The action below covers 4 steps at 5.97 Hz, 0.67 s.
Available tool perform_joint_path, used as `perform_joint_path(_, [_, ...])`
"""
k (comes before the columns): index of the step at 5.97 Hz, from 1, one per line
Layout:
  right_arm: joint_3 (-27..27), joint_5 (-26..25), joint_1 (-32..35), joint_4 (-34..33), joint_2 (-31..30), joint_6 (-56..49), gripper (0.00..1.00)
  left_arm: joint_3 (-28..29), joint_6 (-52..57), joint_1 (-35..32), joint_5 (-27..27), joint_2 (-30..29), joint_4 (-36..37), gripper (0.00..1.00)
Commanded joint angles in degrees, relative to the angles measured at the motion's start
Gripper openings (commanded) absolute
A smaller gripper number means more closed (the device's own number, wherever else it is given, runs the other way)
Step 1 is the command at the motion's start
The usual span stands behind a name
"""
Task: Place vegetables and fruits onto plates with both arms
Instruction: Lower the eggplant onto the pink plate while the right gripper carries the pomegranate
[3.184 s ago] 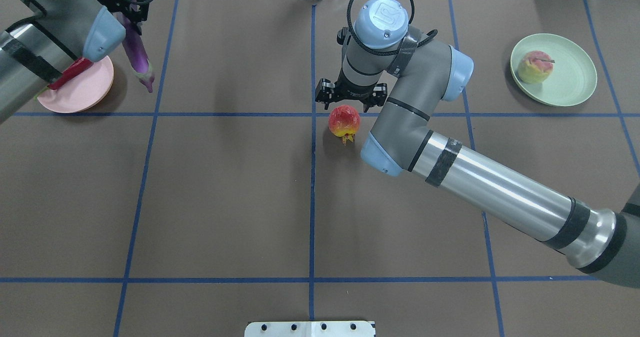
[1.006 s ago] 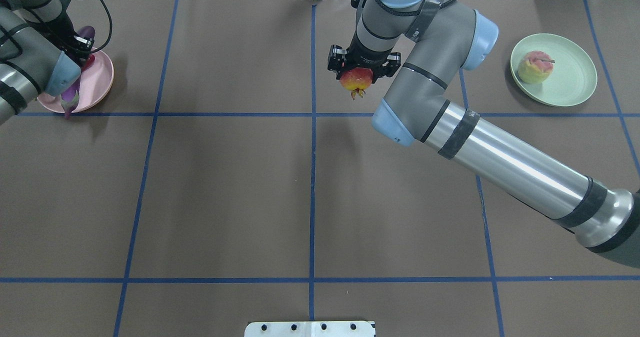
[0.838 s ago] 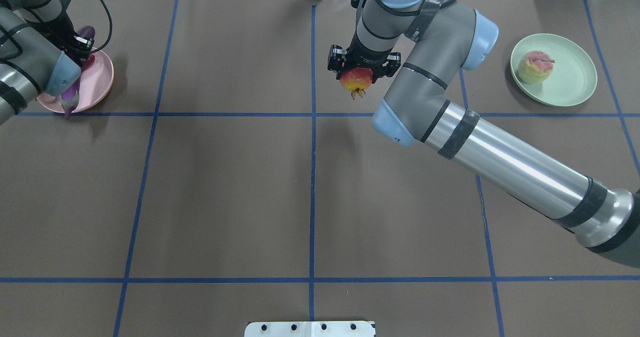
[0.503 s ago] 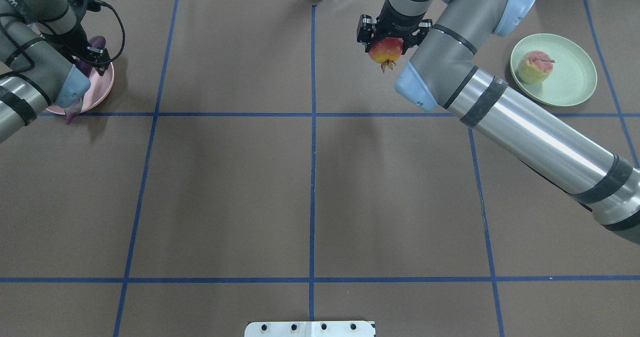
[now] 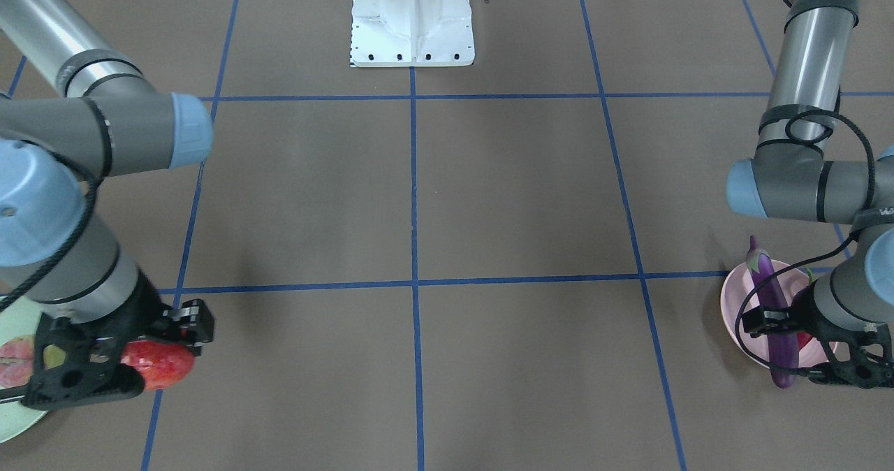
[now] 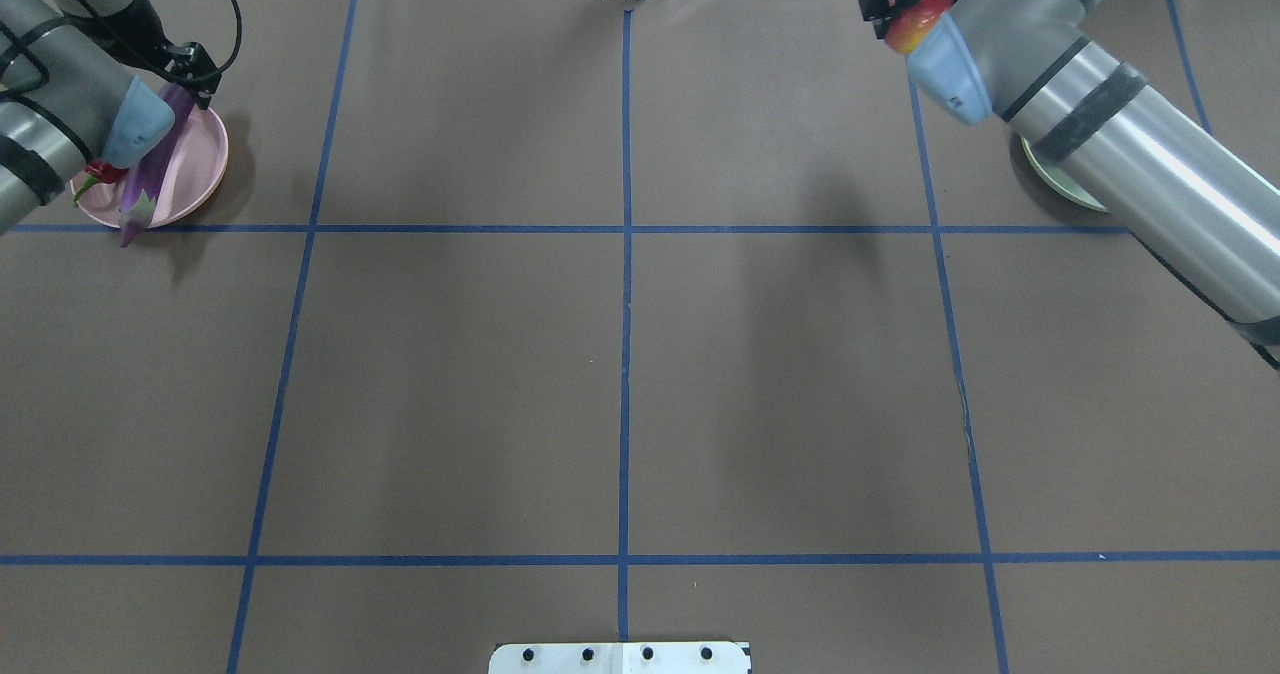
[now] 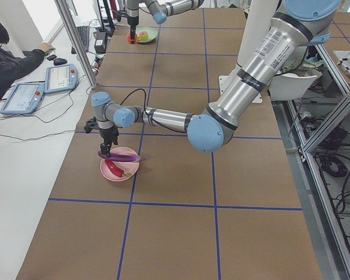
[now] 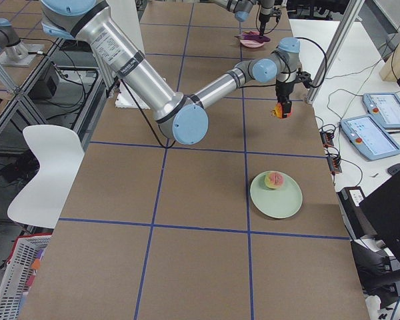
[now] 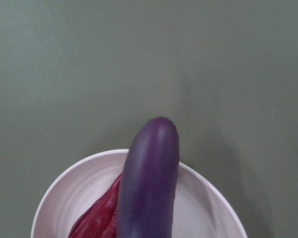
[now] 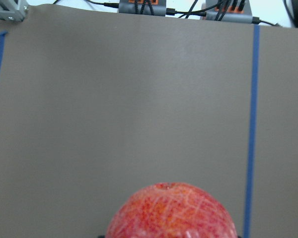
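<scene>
right gripper (image 5: pixel 143 360) had the red fruit (image 5: pixel 166 365) clamped, in the air, apart from green plate (image 8: pixel 280 200) | eggplant (image 5: pixel 768 282) lay across pink plate (image 5: pixel 732 303) over chili (image 7: pixel 114 169) | left gripper (image 5: pixel 793 321) right at it, couldn't tell if gripping

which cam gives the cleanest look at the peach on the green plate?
Exterior right: the peach sits whole and unobstructed on the green plate. Front-facing shows only a slice at the frame edge, behind the right tool gripping the red fruit. Overhead: the right arm covers it. Exterior left: tiny, far. Wrist views miss it.
</scene>
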Motion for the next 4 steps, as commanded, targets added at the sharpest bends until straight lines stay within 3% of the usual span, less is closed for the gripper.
perform_joint_path(1, [-3.85,-2.93,5.90,1.13,-3.77,-15.75,0.00,-5.85,0.00,-1.07,-1.73,-6.14,15.01,1.00])
perform_joint_path(4, [-14.48,3.98,12.96,22.88,-13.27,-22.76,0.00,-6.40,-5.24,-0.19,-5.15,-10.56,18.09,1.00])
